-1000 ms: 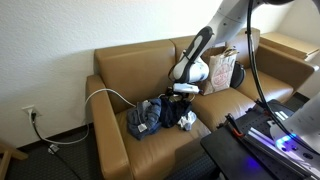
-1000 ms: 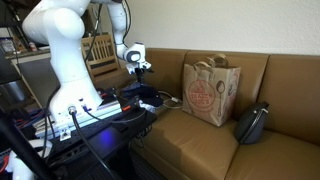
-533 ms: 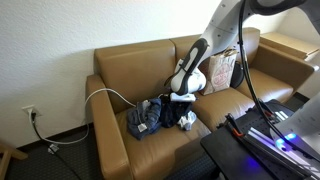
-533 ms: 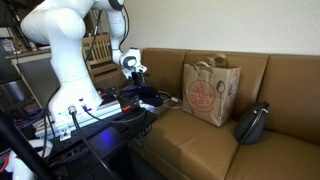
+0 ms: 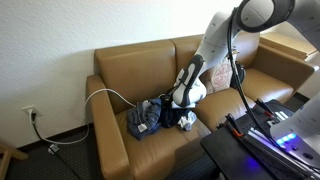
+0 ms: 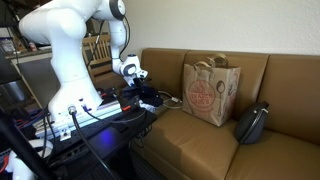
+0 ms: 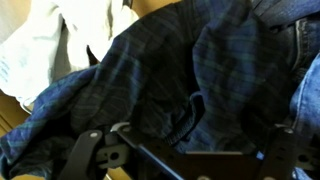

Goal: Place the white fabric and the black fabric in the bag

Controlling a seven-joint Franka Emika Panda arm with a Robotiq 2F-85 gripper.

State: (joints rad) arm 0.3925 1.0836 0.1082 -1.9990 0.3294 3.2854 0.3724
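Brown couch (image 5: 130, 70) held all: bag (image 6: 210, 90) upright mid-seat, mouth up for loading. Black fabric (image 7: 170, 80) heaped on end seat, white fabric (image 7: 60, 40) touching beside it. Gripper (image 7: 190, 150) hung close above black fabric, jaws wide, likely lining up grasp.

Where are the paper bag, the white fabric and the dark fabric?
paper bag (image 6: 210, 95): in an exterior view, printed front.
white fabric (image 7: 60, 35): wrist view, middle folds.
dark fabric (image 7: 190, 70): wrist view, central crease.

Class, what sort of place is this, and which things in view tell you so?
Probably a living room or lounge: a tan sofa, a pile of clothes on its seat, and a paper bag standing on it.
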